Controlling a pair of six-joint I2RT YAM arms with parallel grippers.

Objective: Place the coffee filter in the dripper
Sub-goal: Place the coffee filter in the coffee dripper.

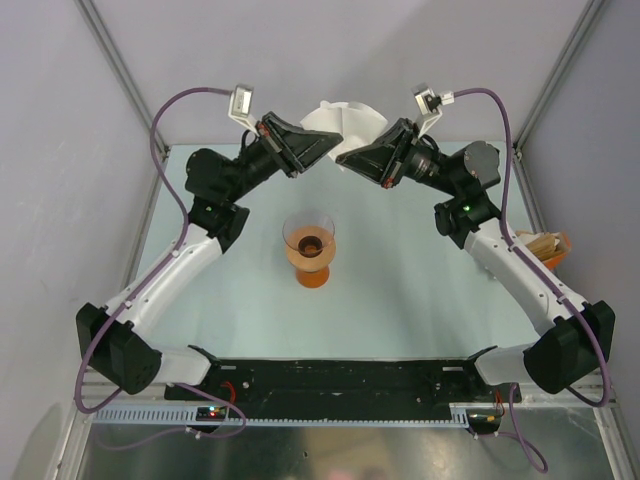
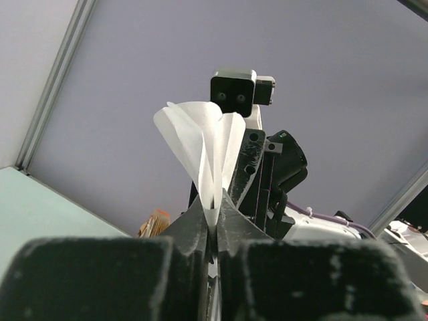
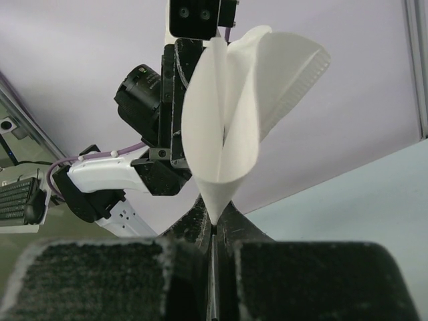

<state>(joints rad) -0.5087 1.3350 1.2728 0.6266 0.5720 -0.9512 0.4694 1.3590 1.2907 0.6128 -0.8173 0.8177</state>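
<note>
Coffee filter (image 1: 346,120): white paper cone, opened into folds, held up in the air at the far middle of the scene, above the far edge of the table (image 1: 420,290). Wide mouth upward and pointed end down in both wrist views (image 2: 200,144) (image 3: 234,120). Not in the dripper; well apart from it, on the far side.

Dripper (image 1: 309,248): clear funnel on an orange base, upright at the table's centre, nearer than both grippers. Touched by nothing.

Left gripper (image 1: 326,149): reaching in from the left, jaws closed on the filter's pointed end, paper pinched between the dark pads (image 2: 212,215).

Right gripper (image 1: 346,158): reaching in from the right, jaws likewise closed on the filter's lower tip (image 3: 212,226). Tips of the two grippers almost meeting beneath the paper; seemingly clamped on the same point, though exact overlap hard to tell from above.

Stack of paper fans (image 1: 545,246): tan and white, at the right edge of the table, just beside the right arm, partly hidden by it.
</note>
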